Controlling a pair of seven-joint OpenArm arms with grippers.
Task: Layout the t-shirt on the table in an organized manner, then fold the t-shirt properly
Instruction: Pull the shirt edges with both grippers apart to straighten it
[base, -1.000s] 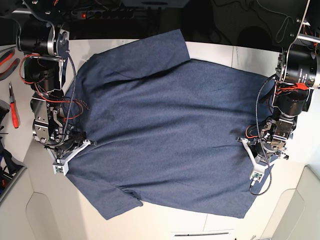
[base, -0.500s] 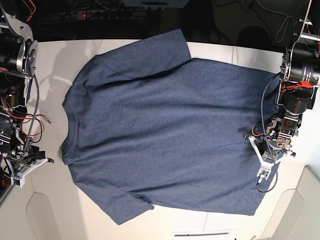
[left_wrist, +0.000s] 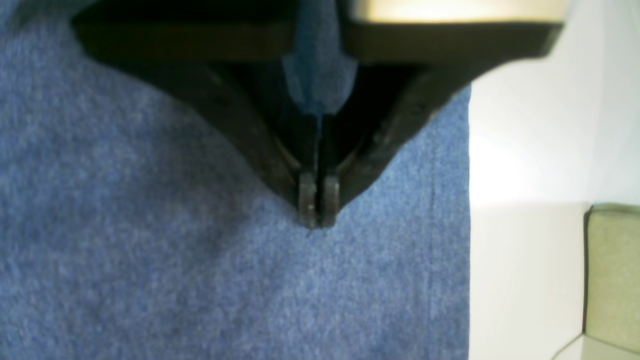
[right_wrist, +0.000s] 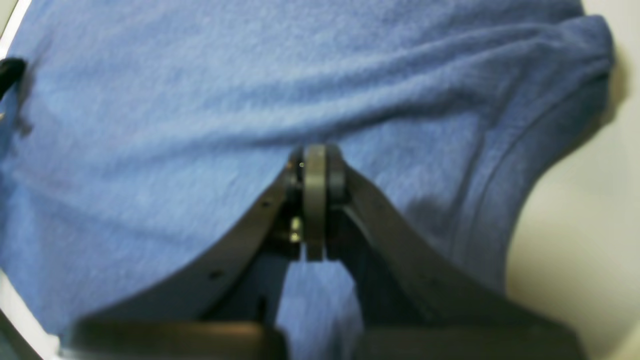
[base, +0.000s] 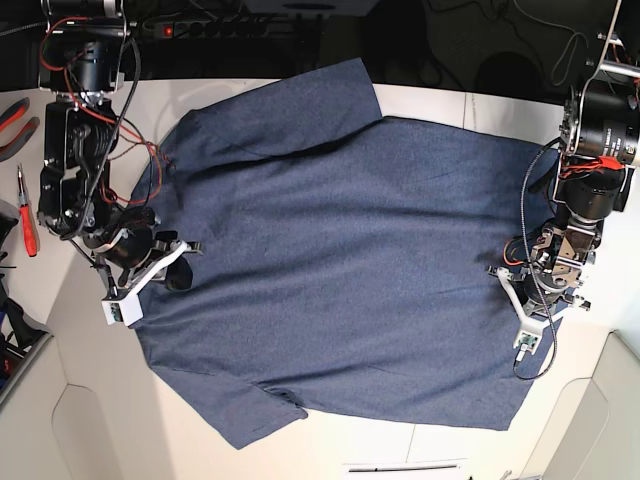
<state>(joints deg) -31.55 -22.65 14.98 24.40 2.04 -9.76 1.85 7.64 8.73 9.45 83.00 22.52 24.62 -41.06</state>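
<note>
The navy t-shirt (base: 340, 260) lies spread flat on the white table (base: 440, 105), plain side up with no lettering in sight, collar to the left and hem to the right. My right gripper (base: 180, 268) is at the collar. In the right wrist view it (right_wrist: 315, 160) is shut, hanging above the shirt with no fabric in its tips. My left gripper (base: 505, 282) is near the hem. In the left wrist view it (left_wrist: 318, 210) is shut, its tips touching flat fabric (left_wrist: 150, 260) a short way from the hem edge.
Red-handled pliers (base: 25, 215) lie off the table's left side. A power strip (base: 200, 25) sits behind the far edge. Pale raised panels stand at the front right corner (base: 600, 410) and the front left corner. A greenish block (left_wrist: 612, 275) shows beside the hem.
My right gripper was off the shirt at the far left half a second ago and is now back at the collar. My left gripper has barely moved. The shirt lies as before.
</note>
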